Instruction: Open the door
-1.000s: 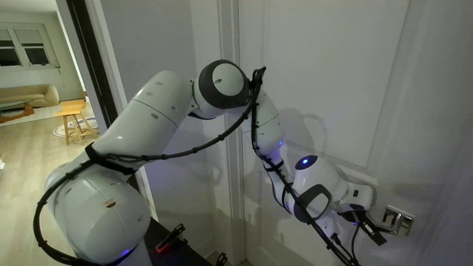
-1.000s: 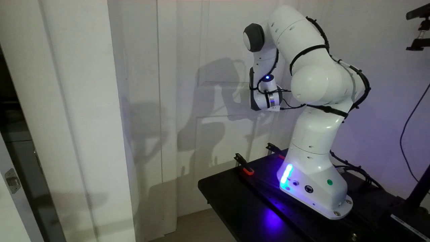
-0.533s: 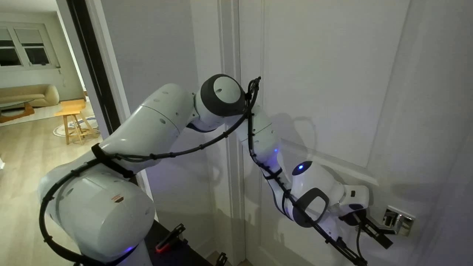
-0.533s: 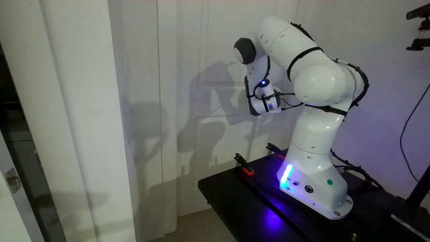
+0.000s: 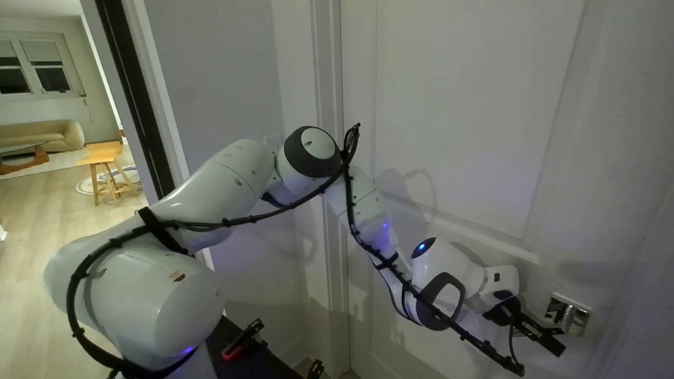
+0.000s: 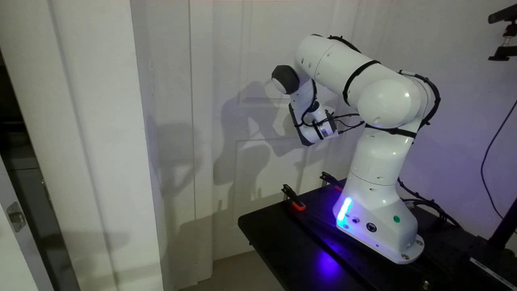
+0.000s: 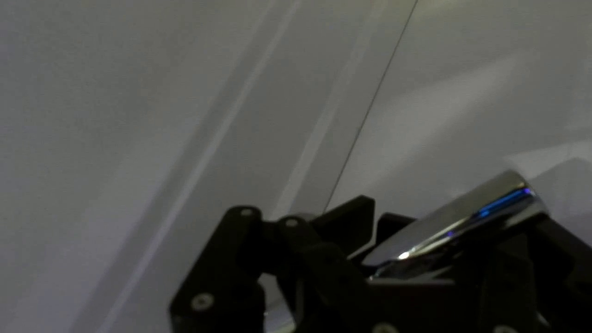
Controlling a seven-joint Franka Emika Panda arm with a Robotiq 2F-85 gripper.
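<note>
Door [image 5: 453, 116]: white, with recessed panels, beyond the surface [image 6: 291, 242] edge that carries the clamps [image 6: 299, 206]; both exterior views cut off its top, and the arm [image 6: 387, 101] hides part of it. Past the handle [image 7: 462, 226] its border fades into pale shadow and is hard to make out.
Gripper [image 7: 375, 217]: at the handle, its fingers [image 7: 344, 226] partly covered by the lever, so I cannot tell whether they are apart, together or clamped on it. In an exterior view the wrist [image 6: 317, 125] hides it.
Handle: silver lever on a square plate [image 5: 581, 322]; in the wrist view its inner end is lost among the dark gripper parts.
Dark line [image 7: 370, 108]: thin, slanting across the wrist view; whether it marks the door's edge is unclear.
Clamps: 2 on the door-side edge of the surface, 1 nearer the visible corner, 1 near the arm's base; in an exterior view 1 clamp [image 5: 316, 370] is cut off below.
Surface: black, cut off along its near edge.
Stand [image 6: 499, 234]: black, toward the surface's right edge, partly cut off.
Doorway [image 5: 134, 95]: dark-framed, its lower part behind the arm; the sofa [image 5: 42, 136] beyond is cut off.
</note>
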